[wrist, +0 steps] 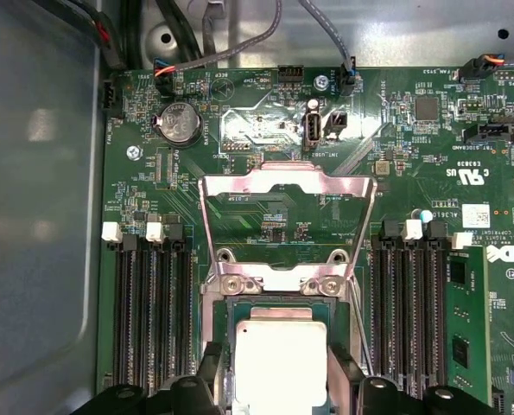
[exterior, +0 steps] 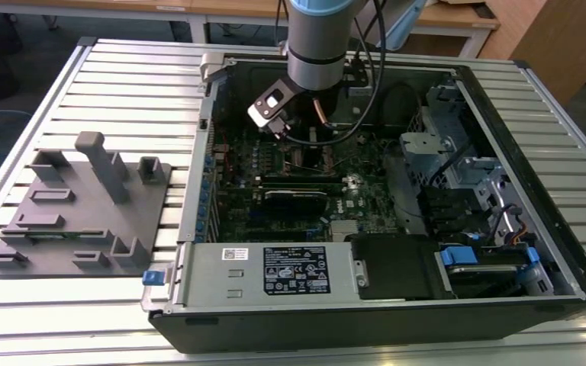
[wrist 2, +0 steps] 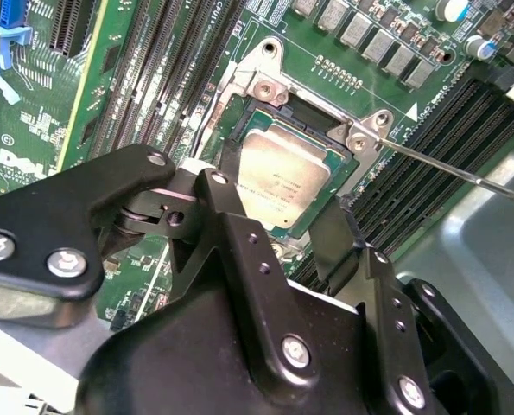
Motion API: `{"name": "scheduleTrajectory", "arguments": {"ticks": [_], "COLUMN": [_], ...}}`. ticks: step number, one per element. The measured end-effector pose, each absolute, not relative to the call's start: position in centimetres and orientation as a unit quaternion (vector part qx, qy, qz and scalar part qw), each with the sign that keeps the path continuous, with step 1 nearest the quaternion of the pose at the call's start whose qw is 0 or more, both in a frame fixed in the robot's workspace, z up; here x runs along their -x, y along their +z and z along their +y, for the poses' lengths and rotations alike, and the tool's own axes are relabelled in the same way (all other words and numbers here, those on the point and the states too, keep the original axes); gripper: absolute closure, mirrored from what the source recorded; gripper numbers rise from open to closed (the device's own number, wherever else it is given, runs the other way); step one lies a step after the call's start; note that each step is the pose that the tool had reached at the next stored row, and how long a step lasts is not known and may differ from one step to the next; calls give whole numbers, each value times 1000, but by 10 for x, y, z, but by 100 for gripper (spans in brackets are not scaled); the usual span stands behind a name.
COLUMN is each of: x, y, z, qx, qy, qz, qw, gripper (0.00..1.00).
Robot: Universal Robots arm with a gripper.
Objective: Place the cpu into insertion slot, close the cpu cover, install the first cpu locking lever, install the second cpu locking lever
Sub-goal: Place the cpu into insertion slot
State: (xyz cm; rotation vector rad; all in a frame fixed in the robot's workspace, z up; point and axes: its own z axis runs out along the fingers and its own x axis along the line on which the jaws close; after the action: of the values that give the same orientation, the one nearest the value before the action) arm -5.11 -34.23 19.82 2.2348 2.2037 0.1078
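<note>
End effector: the end effector straddled the cpu without gripping it yet, one black finger on each side.
Cpu: the cpu sat silver top up in the insertion slot, level with its rim.
Cpu cover: the cpu cover stood open, tilted up on its hinge over the green board on the far side of the slot.
Locking lever: one thin wire lever stuck out unlatched from a slot corner, across the long memory slots.
Arm: the arm reached down into the open computer case.
Desk: the case lay on a slatted desk, with a grey fixture at the exterior view's left.
</note>
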Motion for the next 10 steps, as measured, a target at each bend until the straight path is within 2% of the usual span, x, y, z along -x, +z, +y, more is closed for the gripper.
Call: {"name": "scheduleTrajectory", "arguments": {"ticks": [10], "x": [51], "y": [205], "z": [-342], "qx": [-712], "qy": [34], "qz": [702], "qw": [1], "gripper": [41]}}
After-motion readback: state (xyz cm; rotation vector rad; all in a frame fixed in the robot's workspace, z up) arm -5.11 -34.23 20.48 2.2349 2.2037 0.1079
